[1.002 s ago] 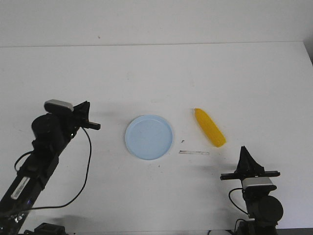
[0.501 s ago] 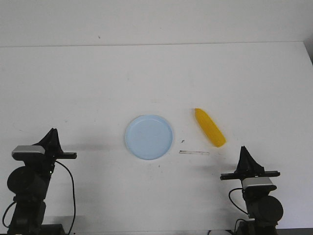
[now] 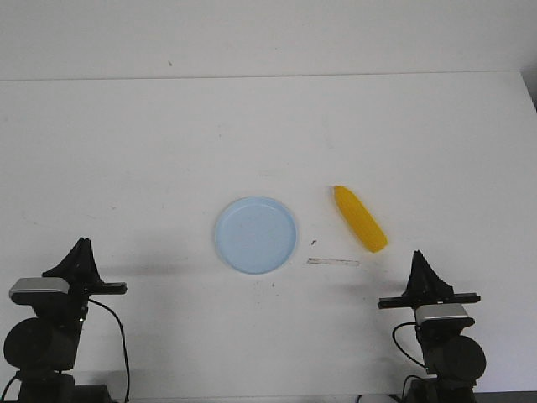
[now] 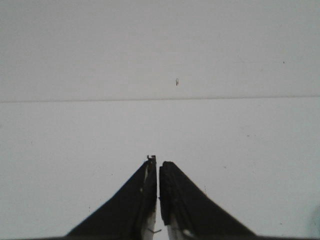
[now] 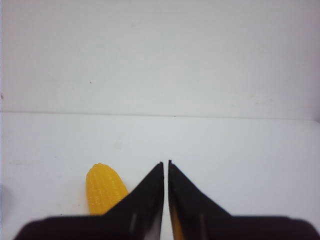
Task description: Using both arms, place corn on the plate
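The yellow corn (image 3: 360,218) lies on the white table, just right of the pale blue plate (image 3: 255,234), slanting toward the front right. My right gripper (image 3: 418,256) is shut and empty, near the table's front edge, a little in front and right of the corn. The right wrist view shows the corn (image 5: 103,187) beyond the shut right gripper (image 5: 166,162), partly hidden by one finger. My left gripper (image 3: 81,243) is shut and empty at the front left, far from the plate. The left wrist view shows the shut left gripper (image 4: 158,160) over the table, the wall behind and a bit of the plate's edge.
A short thin dark strip (image 3: 333,262) lies on the table in front of the corn, between plate and right gripper. A small dark speck (image 3: 313,243) sits beside the plate. The table's far edge meets a white wall (image 3: 268,38).
My left arm has drawn back from beside the plate to the front left corner. The right arm, corn and plate have not moved.
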